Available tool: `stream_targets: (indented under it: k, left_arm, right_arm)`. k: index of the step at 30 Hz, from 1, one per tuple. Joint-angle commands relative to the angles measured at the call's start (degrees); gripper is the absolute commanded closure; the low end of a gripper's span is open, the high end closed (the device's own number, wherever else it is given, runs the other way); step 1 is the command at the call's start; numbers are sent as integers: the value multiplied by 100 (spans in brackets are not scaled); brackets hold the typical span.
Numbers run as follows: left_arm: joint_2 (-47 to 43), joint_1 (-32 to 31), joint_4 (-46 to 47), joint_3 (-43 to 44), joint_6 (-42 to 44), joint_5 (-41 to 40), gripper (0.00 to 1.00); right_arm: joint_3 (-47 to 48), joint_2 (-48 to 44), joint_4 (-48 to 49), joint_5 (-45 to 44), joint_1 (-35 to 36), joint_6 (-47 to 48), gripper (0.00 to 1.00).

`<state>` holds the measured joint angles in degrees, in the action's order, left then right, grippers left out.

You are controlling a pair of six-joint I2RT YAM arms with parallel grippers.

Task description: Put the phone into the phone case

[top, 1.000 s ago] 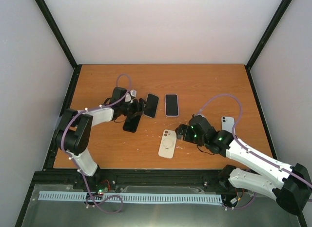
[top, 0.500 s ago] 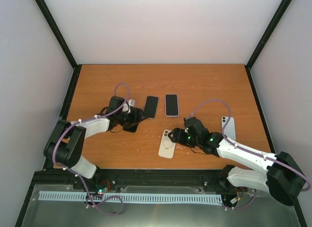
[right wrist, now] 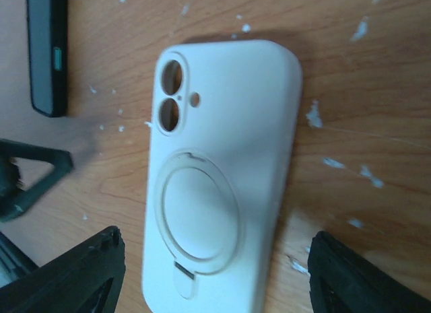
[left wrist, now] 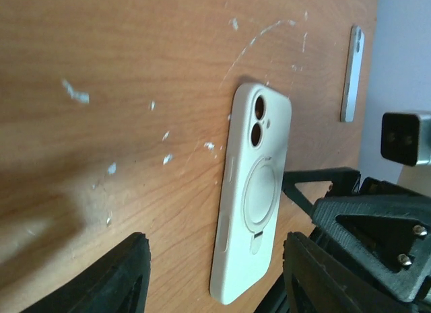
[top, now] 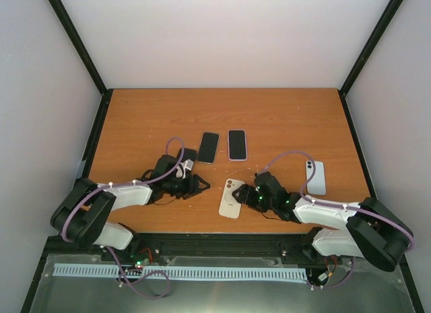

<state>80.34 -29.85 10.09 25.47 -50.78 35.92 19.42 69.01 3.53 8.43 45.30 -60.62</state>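
A white phone case (top: 231, 197) lies camera-holes-and-ring side up on the wooden table, near the front. It fills the right wrist view (right wrist: 215, 171) and shows in the left wrist view (left wrist: 250, 192). My left gripper (top: 201, 185) is open and empty just left of the case, its fingers (left wrist: 108, 279) low over the table. My right gripper (top: 245, 194) is open and empty just right of the case, and its fingers (right wrist: 74, 272) straddle the case's near end. A black phone (top: 208, 147) and a white-edged phone (top: 236, 145) lie side by side farther back.
A pale blue phone (top: 315, 177) lies back up at the right and shows edge-on in the left wrist view (left wrist: 350, 74). A black case-like item (right wrist: 47, 50) lies left of the white case, partly under my left arm (top: 135, 192). White scuffs mark the table.
Both arms have stretched low toward the white case. The left gripper left the black items and came toward the front; the right gripper slid left up to the case.
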Motion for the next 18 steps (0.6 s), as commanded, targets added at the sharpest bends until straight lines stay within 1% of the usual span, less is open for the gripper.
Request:
stream_targets:
  k: [1,7,13,15,18]
  left_arm:
    - [203,-247,803,-126,-440,63,48]
    - [825,-609,1236,-1,-698,111,52]
    - [1189,-667,1589,-75,-846,171,67]
    - [1291,-699,1808,-119,-945,215,71]
    - [1481,-817,1895,-48,-995,233,77]
  right_arm:
    - [-148,300,671,88,30,-186,26]
    - [-149,693,1111,276,75,-276,26]
    - [-155,667,1618,519,80,-266,25]
    - [-95,620,1691,602,80,-242,25]
    - [-22,606,1804,774,83,-283,25]
